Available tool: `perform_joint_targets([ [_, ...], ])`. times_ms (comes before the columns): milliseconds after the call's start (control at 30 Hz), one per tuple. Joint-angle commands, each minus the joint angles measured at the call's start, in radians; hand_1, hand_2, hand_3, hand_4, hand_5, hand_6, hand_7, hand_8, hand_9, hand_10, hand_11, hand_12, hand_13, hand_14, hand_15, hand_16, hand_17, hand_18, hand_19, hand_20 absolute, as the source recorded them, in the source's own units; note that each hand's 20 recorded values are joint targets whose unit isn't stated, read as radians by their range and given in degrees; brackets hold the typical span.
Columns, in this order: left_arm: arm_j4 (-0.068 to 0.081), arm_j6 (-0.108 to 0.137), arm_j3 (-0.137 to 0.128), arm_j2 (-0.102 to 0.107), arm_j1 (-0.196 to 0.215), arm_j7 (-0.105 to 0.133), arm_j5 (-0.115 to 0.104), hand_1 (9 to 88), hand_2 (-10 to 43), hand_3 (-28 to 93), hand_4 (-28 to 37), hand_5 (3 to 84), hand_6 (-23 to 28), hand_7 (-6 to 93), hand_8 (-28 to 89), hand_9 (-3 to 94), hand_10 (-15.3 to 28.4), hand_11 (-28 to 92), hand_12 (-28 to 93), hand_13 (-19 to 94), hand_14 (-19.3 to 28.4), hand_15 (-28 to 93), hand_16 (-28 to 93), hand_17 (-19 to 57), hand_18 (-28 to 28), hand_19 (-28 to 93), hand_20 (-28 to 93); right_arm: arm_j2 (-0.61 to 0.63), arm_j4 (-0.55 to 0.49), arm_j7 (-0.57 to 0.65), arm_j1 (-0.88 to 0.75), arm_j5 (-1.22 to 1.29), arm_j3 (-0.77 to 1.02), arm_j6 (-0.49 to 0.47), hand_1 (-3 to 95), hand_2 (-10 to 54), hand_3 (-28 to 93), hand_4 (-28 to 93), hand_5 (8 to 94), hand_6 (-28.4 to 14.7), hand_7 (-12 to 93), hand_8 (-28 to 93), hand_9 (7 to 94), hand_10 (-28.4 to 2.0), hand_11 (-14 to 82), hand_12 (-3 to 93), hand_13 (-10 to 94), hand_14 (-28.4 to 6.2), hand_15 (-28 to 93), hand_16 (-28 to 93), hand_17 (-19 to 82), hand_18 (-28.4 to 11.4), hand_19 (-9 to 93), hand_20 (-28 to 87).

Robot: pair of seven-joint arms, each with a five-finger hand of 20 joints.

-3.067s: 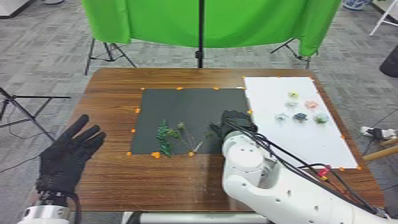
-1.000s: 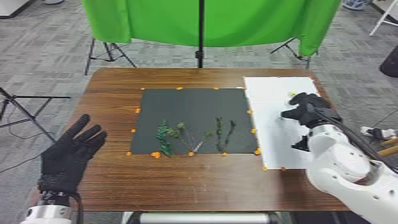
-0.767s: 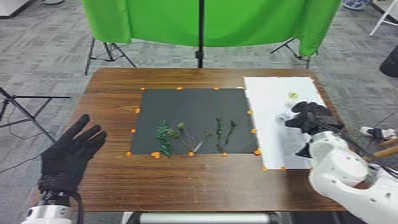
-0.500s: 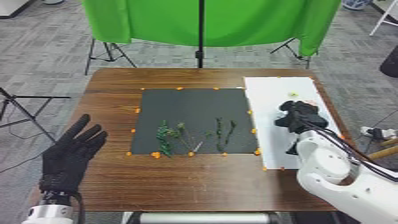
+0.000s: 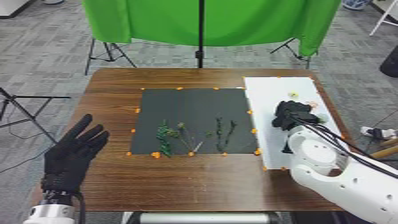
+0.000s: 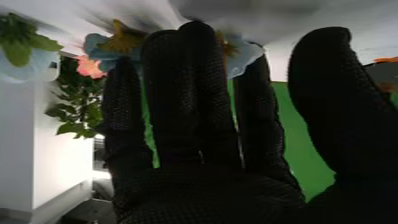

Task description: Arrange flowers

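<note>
Your right hand [image 5: 293,113] is released beside the pale-blue flower [image 6: 242,56], thumb spread, probably for pinch room; left hand [image 5: 68,161] relaxed too.

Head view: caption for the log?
Right hand by small flowers on the white sheet, green stems on the dark sheet.

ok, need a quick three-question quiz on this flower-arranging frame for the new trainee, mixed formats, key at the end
1. True or false: the green stems lie on the dark sheet.

2. In the head view, the right hand is over the:
a) dark sheet
b) white sheet
c) green cloth

3. Fill in, straight or curled: the fingers of the left hand are ____.

Key: 1 true; 2 b; 3 straight
</note>
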Motion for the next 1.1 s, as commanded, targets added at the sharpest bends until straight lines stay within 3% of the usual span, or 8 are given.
perform_joint_targets([
  [33, 0.007, -0.002, 0.000, -0.014, 0.000, -0.012, 0.001, 22.5, 4.9, 83, -25.4, 37.7, 7.6, 10.8, -10, 35.4, 19.4, 20, 9, 23, 27.0, 43, -8, -10.9, 25.6, 52, 6, -0.013, 0.056, 0.010, 0.056, -0.017, -0.091, 0.067, 50.7, -9.5, 71, -28, 69.8, 3.5, 18, -7, 77.9, -9.0, 18.1, 26.5, 69, -6.8, 60, 22, 30, -23.2, 76, 35],
  [233, 0.005, 0.005, 0.001, -0.002, 0.005, 0.003, -0.007, 22.5, 4.9, 83, -25.3, 37.7, 7.6, 10.8, -10, 35.4, 19.4, 20, 9, 24, 27.0, 43, -9, -10.9, 25.6, 52, 6, -0.006, 0.070, -0.005, 0.078, -0.079, -0.133, 0.156, 61.0, -9.5, 68, -28, 82.8, 3.2, 23, -1, 90.5, -6.0, 11.1, 33.0, 80, 0.3, 51, 31, 36, -16.9, 78, 37],
  [600, -0.008, 0.016, -0.029, 0.018, 0.041, 0.013, -0.015, 22.6, 5.0, 83, -25.2, 37.7, 7.5, 10.9, -10, 35.5, 19.4, 20, 9, 23, 27.0, 43, -9, -10.9, 25.6, 52, 6, -0.038, -0.072, -0.111, 0.058, -0.107, -0.023, 0.181, 61.3, -9.5, 70, -28, 85.8, 2.4, 20, 1, 93.3, -6.6, 10.8, 33.5, 83, 0.3, 49, 33, 37, -16.0, 80, 37],
  [800, -0.014, 0.016, -0.045, 0.022, 0.046, 0.014, -0.013, 22.6, 4.9, 83, -25.3, 37.7, 7.5, 10.9, -10, 35.5, 19.4, 20, 9, 24, 27.0, 43, -8, -10.9, 25.6, 52, 6, -0.216, -0.110, -0.292, 0.117, 0.008, -0.041, 0.123, 60.6, -9.5, 71, -28, 85.8, 2.1, 20, 2, 93.5, -6.7, 10.6, 34.2, 83, 0.1, 50, 33, 37, -16.2, 80, 37],
  [867, -0.014, 0.017, -0.046, 0.025, 0.040, 0.007, -0.012, 22.5, 4.9, 83, -25.4, 37.7, 7.5, 10.9, -10, 35.4, 19.4, 20, 9, 24, 27.0, 43, -8, -10.9, 25.6, 52, 6, -0.297, -0.092, -0.353, 0.144, 0.000, -0.064, 0.087, 60.4, -9.5, 71, -28, 85.6, 2.0, 20, 2, 93.1, -6.8, 10.7, 34.6, 82, 0.0, 50, 33, 36, -16.1, 80, 38],
  [900, -0.017, 0.024, -0.042, 0.038, 0.043, 0.025, -0.021, 22.5, 4.9, 83, -25.4, 37.7, 7.5, 10.9, -10, 35.4, 19.5, 20, 9, 23, 27.0, 43, -8, -10.9, 25.6, 52, 6, -0.338, -0.075, -0.388, 0.160, -0.004, -0.078, 0.076, 60.4, -9.5, 71, -28, 85.5, 2.0, 20, 2, 93.0, -6.7, 10.7, 34.7, 82, -0.1, 50, 33, 36, -16.1, 80, 38],
  [933, -0.015, 0.017, -0.044, 0.032, 0.032, 0.010, -0.013, 22.4, 4.8, 83, -25.4, 37.7, 7.5, 10.9, -10, 35.4, 19.5, 20, 9, 24, 27.0, 43, -8, -10.9, 25.6, 52, 6, -0.373, -0.063, -0.412, 0.167, 0.003, -0.088, 0.070, 60.4, -9.5, 71, -28, 85.4, 2.0, 20, 2, 92.8, -6.7, 10.8, 34.8, 82, -0.1, 51, 33, 36, -16.0, 80, 38],
  [1100, -0.020, 0.012, -0.059, 0.040, 0.032, 0.008, -0.005, 22.3, 4.9, 83, -25.5, 37.7, 7.5, 10.9, -10, 35.4, 19.4, 20, 9, 23, 27.1, 43, -8, -10.8, 25.7, 52, 6, -0.527, 0.004, -0.521, 0.177, -0.007, -0.108, 0.018, 59.9, -9.5, 72, -28, 84.6, 2.3, 21, 2, 92.4, -6.7, 11.2, 35.2, 81, -0.1, 52, 33, 35, -15.9, 80, 38],
])
